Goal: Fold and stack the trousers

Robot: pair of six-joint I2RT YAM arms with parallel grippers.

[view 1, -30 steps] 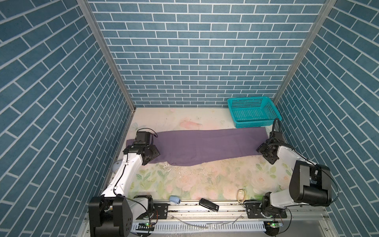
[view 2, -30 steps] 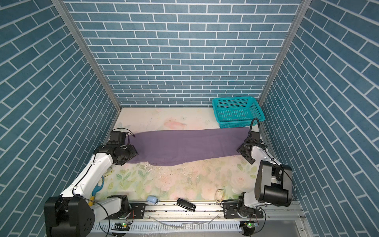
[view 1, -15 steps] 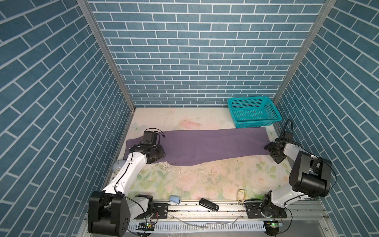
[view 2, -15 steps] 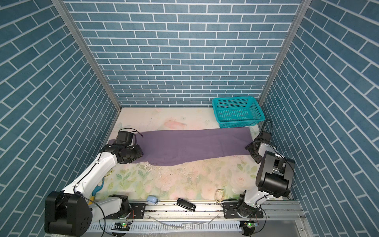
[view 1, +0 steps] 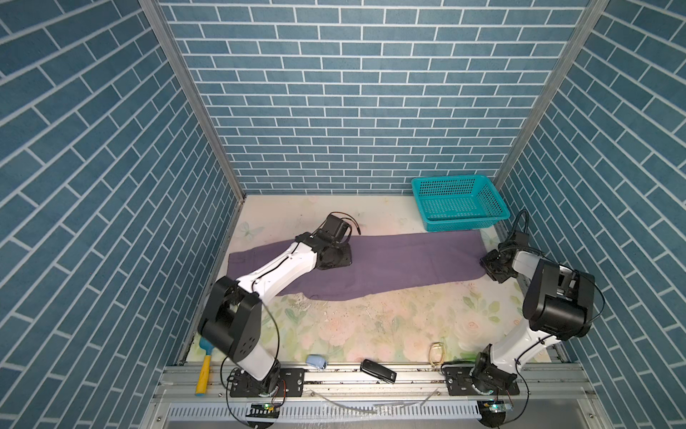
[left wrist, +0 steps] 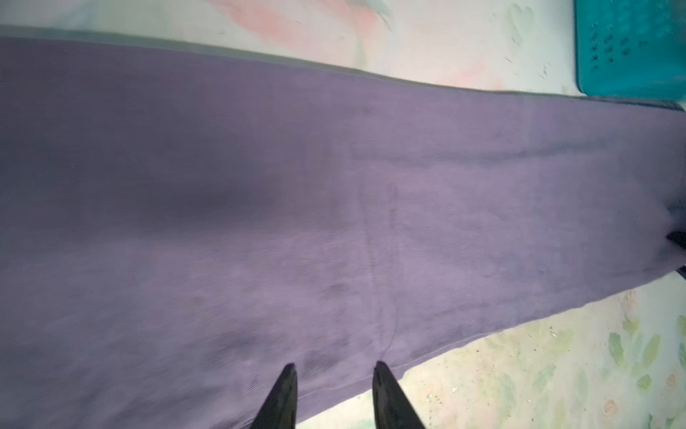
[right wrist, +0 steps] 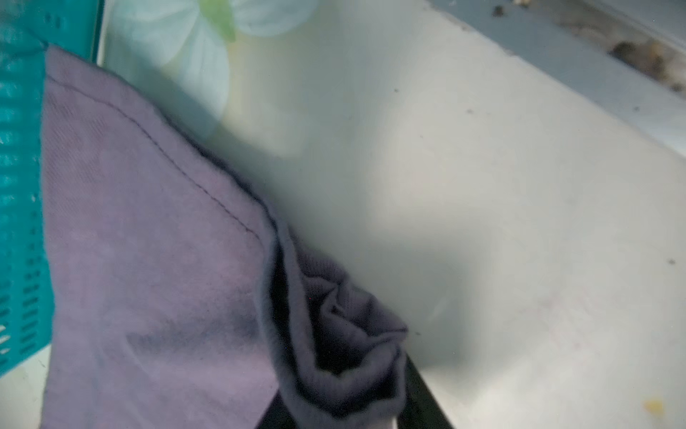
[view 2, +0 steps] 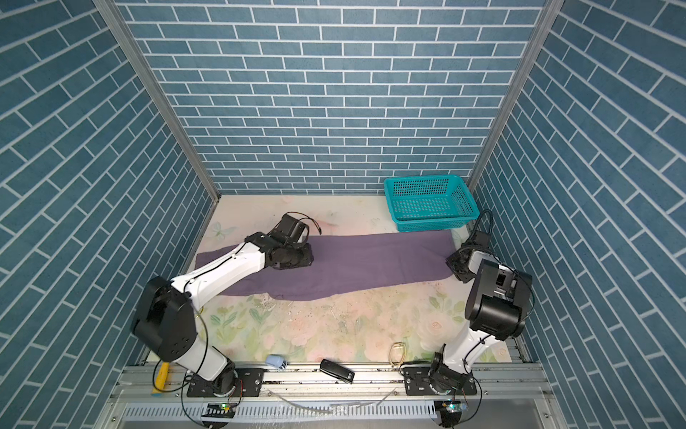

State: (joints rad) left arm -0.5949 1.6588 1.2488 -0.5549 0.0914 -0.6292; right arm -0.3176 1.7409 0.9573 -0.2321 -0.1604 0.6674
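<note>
Trousers [view 1: 401, 263] lie flat, spanning 9 to 3 o'clock. Left gripper [left wrist: 334, 367], jaws apart, has moved inward from 9 o'clock end, over trousers. Right gripper [view 1: 489, 265] now clamped on 3 o'clock hem.

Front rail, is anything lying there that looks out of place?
Yes: a yellow-handled tool, a small pale blue object, a black oblong device and a tan loop lie on or beside the front rail, unrelated to the trousers.
</note>
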